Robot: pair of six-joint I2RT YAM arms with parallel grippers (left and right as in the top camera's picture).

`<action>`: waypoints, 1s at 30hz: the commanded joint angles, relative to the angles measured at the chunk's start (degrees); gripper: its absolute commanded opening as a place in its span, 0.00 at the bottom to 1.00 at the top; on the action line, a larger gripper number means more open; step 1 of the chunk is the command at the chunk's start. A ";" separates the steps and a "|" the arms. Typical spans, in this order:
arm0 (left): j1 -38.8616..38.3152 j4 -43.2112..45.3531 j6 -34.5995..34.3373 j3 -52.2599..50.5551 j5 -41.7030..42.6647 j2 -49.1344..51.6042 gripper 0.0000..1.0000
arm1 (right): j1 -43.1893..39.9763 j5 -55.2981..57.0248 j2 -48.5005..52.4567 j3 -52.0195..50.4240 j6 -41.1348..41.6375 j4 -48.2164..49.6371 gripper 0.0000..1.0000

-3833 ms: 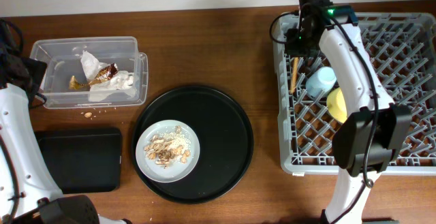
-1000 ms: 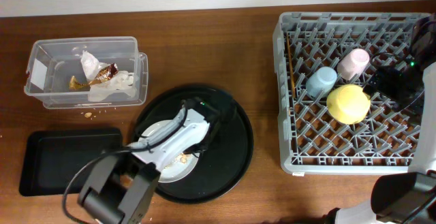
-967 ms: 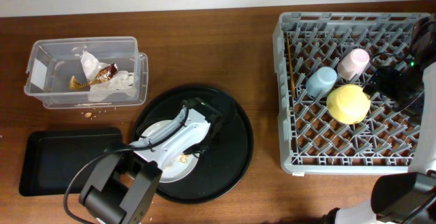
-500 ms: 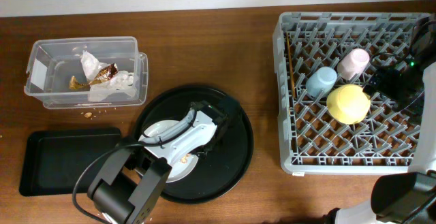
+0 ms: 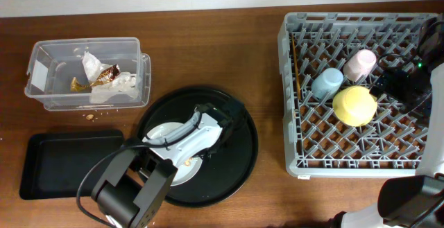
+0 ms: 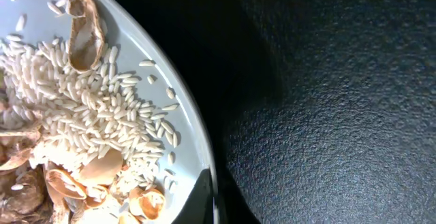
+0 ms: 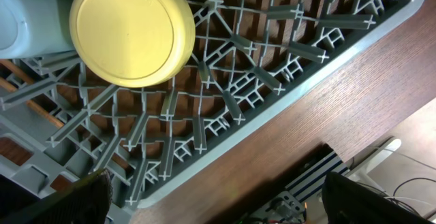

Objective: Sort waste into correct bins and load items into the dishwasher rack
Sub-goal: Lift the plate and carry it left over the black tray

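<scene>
The pale grey plate (image 5: 158, 132) lies on the round black tray (image 5: 239, 155), heaped with rice and shell-like food scraps (image 6: 61, 115). My left gripper (image 5: 205, 143) is shut on the plate's right rim (image 6: 204, 163), one finger on each side of it. In the dishwasher rack (image 5: 361, 152) stand the pink cup (image 5: 360, 63), the blue cup (image 5: 326, 82), the upturned yellow bowl (image 5: 354, 106) and the chopsticks (image 5: 298, 62). My right gripper (image 5: 406, 82) hangs open over the rack's right side, with nothing between its fingers (image 7: 95, 197); the yellow bowl (image 7: 133, 32) is ahead of it.
At the back left, the clear tub (image 5: 41, 55) holds crumpled paper and wrappers (image 5: 104, 79). A few crumbs (image 5: 90, 116) lie in front of it. The shallow black tray (image 5: 69, 162) sits at the front left. The rack's edge (image 7: 272, 108) runs along bare table.
My left gripper has moved far to the right and down, and closed onto the plate's rim. The right arm has not moved in the last second.
</scene>
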 commanded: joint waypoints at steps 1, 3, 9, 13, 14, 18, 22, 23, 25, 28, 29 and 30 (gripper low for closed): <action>0.02 -2.27 -0.81 -0.15 0.63 1.29 0.01 | -0.33 0.28 -0.37 -0.02 0.55 -0.04 0.99; 0.02 -5.20 -0.81 1.70 0.59 1.29 0.01 | -0.33 0.28 -0.37 -0.02 0.55 -0.02 0.99; 0.81 -22.16 -0.83 15.43 -4.37 1.27 0.01 | -0.33 0.28 -0.37 -0.02 0.55 -0.04 0.99; 3.26 -29.16 -0.83 21.94 -4.87 0.90 0.01 | -0.33 0.28 -0.37 -0.02 0.55 -0.04 0.99; 4.70 -29.97 -0.81 23.06 -4.87 0.22 0.01 | -0.33 0.28 -0.37 -0.02 0.55 -0.02 0.99; 14.69 -30.34 -0.07 24.13 -4.66 -4.96 0.01 | -0.33 0.28 -0.37 -0.02 0.55 -0.02 0.99; 28.06 -28.94 4.04 24.13 -0.48 -8.87 0.01 | -0.33 0.28 -0.37 -0.02 0.55 -0.02 0.99; 31.89 -27.74 6.51 24.13 2.40 -9.20 0.01 | -0.33 0.28 -0.37 -0.02 0.55 -0.02 0.99; 39.15 -25.27 10.19 24.13 8.57 -9.25 0.01 | -0.33 0.28 -0.37 -0.02 0.55 -0.02 0.99; 47.63 -23.34 15.37 24.11 17.79 -9.25 0.01 | -0.33 0.28 -0.37 -0.02 0.55 -0.02 0.99; 49.77 -22.51 17.94 24.11 20.57 -9.25 0.01 | -0.33 0.28 -0.37 -0.02 0.55 -0.04 0.99; 52.28 -21.75 19.21 24.11 22.56 -9.25 0.01 | -0.33 0.28 -0.37 -0.02 0.55 -0.02 0.99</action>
